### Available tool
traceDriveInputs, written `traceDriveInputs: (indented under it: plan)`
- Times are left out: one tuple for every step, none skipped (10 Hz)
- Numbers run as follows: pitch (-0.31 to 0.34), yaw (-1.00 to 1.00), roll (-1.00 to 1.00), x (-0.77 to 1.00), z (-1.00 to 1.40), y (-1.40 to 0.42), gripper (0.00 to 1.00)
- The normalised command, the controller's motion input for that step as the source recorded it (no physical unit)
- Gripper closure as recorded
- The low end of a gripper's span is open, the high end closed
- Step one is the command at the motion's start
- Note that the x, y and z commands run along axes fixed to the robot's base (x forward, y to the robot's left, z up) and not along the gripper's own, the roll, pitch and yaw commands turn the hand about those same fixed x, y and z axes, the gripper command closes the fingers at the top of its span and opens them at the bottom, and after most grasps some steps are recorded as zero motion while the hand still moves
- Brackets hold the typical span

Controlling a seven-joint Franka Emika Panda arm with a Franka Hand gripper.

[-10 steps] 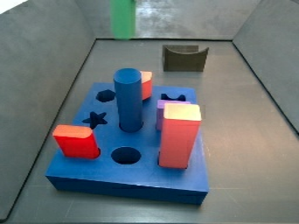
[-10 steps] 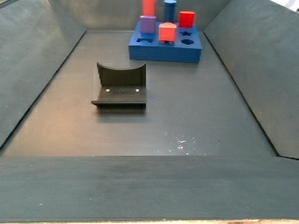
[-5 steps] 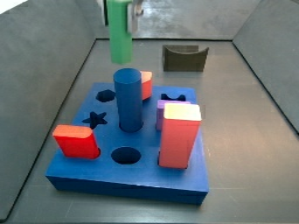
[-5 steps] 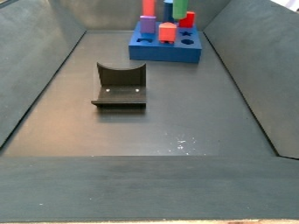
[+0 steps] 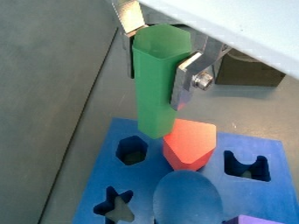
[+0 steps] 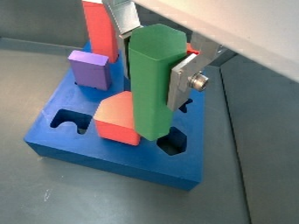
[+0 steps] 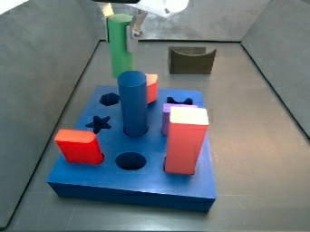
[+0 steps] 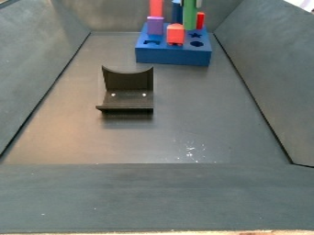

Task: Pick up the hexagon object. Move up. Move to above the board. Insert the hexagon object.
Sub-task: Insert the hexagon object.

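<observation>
Gripper (image 5: 163, 54) clamps my tall light-green faceted hexagon post (image 5: 158, 83) upright above the flat blue board (image 6: 111, 153), beside its hexagonal hole (image 5: 131, 150). Wrist views show silver fingers (image 6: 184, 80) and that hole; the far side view shows only the post's green lower part among pegs.

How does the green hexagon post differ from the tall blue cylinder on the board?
The hexagon object is light green and faceted; the blue cylinder is round and smooth. In a side view the hexagon object looks slimmer than the cylinder. The hexagon object is held in the claw above the board, over a hexagonal hole; the cylinder already stands in the board. Both are upright.
</observation>
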Motion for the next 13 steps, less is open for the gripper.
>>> traceDriveInputs:
  plan:
    - [-0.016,-0.31,0.0,-0.52,-0.07,0.0,1.0]
    - [-0.011,-0.33,0.0,-0.67,-0.03,-0.02,1.0]
    - [-0.026,-0.36,-0.02,-0.52,-0.09,-0.02,1.0]
    - [-0.027,-0.36,-0.09,-0.31,-0.17,0.0,1.0]
    - [-0.031,-0.3,-0.17,0.0,-0.31,-0.02,1.0]
    - [-0.024,-0.26,-0.21,0.03,-0.37,0.0,1.0]
    - [-0.02,-0.25,-0.27,0.07,-0.35,0.0,1.0]
    - [-0.027,-0.2,-0.31,0.03,-0.3,0.0,1.0]
    - [-0.011,-0.04,-0.24,0.0,-0.25,0.0,1.0]
    - [0.0,0.0,-0.17,0.0,-0.27,-0.01,1.0]
    - [0.0,0.0,-0.16,0.0,-0.27,-0.03,1.0]
    - [-0.01,0.0,-0.13,0.0,-0.28,-0.11,1.0]
    - [0.0,-0.02,-0.1,0.13,-0.28,-0.2,1.0]
